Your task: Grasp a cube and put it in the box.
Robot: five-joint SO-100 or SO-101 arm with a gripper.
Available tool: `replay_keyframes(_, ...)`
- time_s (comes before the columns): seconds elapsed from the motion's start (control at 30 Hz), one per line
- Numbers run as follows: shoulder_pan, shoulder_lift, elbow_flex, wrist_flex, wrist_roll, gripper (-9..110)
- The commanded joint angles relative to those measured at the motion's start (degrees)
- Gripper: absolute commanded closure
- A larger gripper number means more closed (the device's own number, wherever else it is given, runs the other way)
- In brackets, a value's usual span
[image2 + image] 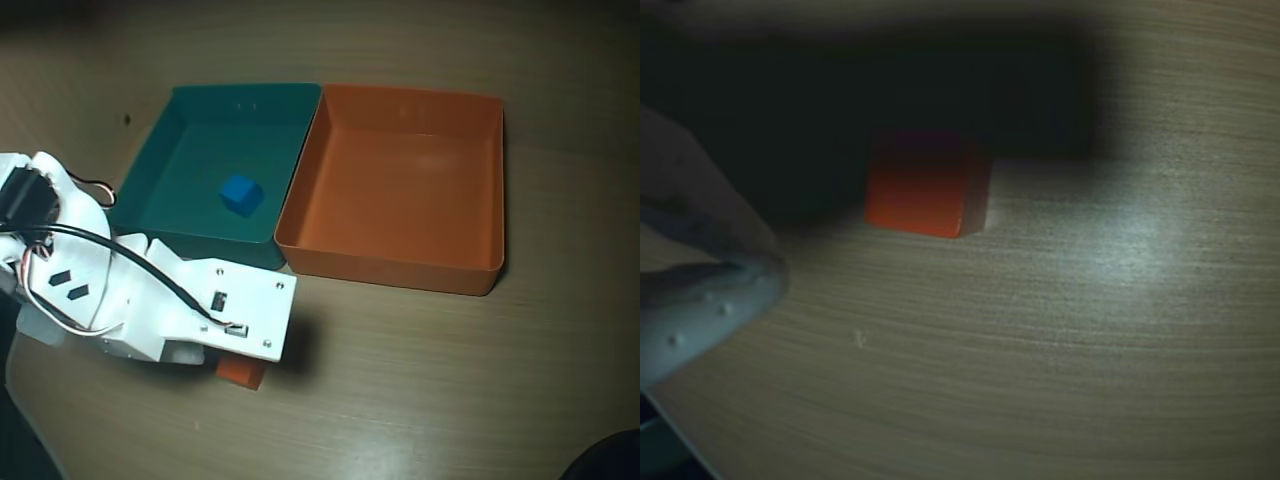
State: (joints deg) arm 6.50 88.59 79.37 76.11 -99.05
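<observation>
Dimpled pale jaws (pixel 710 300), matte orange cube (pixel 925 190), woodgrain table (pixel 1090 350)

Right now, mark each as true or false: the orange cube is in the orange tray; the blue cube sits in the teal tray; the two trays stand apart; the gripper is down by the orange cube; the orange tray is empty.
1. The orange cube is in the orange tray. False: it lies on the wooden table, in front of the trays in the overhead view.
2. The blue cube sits in the teal tray. True.
3. The two trays stand apart. False: they sit side by side, walls touching.
4. The gripper is down by the orange cube. True.
5. The orange tray is empty. True.
</observation>
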Motion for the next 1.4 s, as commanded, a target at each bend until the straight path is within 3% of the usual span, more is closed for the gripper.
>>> replay_keyframes(0.0,-0.18,-0.44,-3.60,-0.62,-0.35,107)
replay_keyframes(1.13,-0.35,-7.12,-3.96,-0.79,-0.44,106)
replay_keyframes(1.37,-0.35,-7.29,-2.81,-5.98,-0.35,106)
